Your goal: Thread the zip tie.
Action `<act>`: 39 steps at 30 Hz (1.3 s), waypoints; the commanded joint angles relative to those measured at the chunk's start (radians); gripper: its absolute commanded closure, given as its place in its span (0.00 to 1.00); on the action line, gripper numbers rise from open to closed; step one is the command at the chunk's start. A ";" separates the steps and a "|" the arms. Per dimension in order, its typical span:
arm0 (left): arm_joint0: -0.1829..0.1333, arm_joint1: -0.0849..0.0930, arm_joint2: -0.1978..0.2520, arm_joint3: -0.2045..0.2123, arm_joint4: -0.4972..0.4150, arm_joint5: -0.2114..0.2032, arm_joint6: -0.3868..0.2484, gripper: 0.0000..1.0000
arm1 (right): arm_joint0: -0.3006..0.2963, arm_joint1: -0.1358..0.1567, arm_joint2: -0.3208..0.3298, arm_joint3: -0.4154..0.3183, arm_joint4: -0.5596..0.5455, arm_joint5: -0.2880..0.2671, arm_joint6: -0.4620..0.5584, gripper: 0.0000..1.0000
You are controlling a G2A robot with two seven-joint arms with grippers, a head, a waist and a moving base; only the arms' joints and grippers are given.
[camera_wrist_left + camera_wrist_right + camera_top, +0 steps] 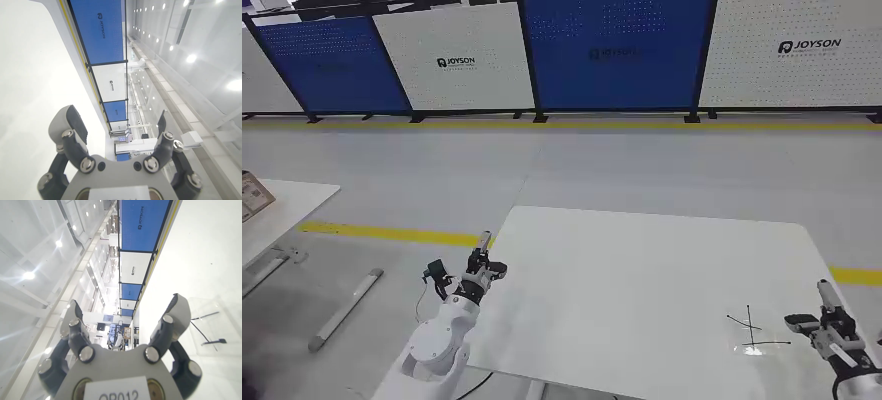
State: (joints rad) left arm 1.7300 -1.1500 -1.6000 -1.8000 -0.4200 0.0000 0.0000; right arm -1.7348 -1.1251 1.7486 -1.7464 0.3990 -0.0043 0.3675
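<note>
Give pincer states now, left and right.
Left pincer: open, holding nothing.
Right pincer: open, holding nothing; the zip ties lie apart from it.

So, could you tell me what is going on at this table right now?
Nothing is being handled yet. The thin black zip ties lie crossed in a clear plastic tray on the white table, near the right gripper. Both grippers are open and empty; the left gripper sits at the table's opposite edge.
</note>
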 commanded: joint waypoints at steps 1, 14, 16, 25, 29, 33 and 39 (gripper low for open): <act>0.000 0.000 0.000 0.000 0.000 0.000 0.000 0.00 | 0.000 0.000 0.000 0.000 0.000 0.000 0.000 0.00; 0.000 0.000 0.000 0.000 0.000 0.000 0.000 0.00 | 0.000 0.003 0.005 0.005 0.037 0.003 0.081 0.00; 0.000 0.000 0.000 0.000 0.000 0.000 0.000 0.00 | 0.014 0.017 0.089 0.064 0.114 -0.001 0.269 0.00; 0.000 0.000 0.000 0.000 0.000 0.000 0.000 0.00 | 0.073 0.056 0.242 0.222 0.158 0.035 0.630 0.00; 0.000 0.000 0.000 0.000 0.000 0.000 0.000 0.00 | 0.104 0.061 0.223 0.260 0.102 0.044 0.600 0.00; 0.000 0.000 0.000 0.000 0.000 0.000 0.000 0.00 | 0.104 0.061 0.223 0.260 0.102 0.044 0.600 0.00; 0.000 0.000 0.000 0.000 0.000 0.000 0.000 0.00 | 0.104 0.061 0.223 0.260 0.102 0.044 0.600 0.00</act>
State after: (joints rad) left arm 1.7300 -1.1500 -1.6000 -1.8000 -0.4200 0.0000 0.0000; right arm -1.6308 -1.0641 1.9719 -1.4867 0.5008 0.0401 0.9670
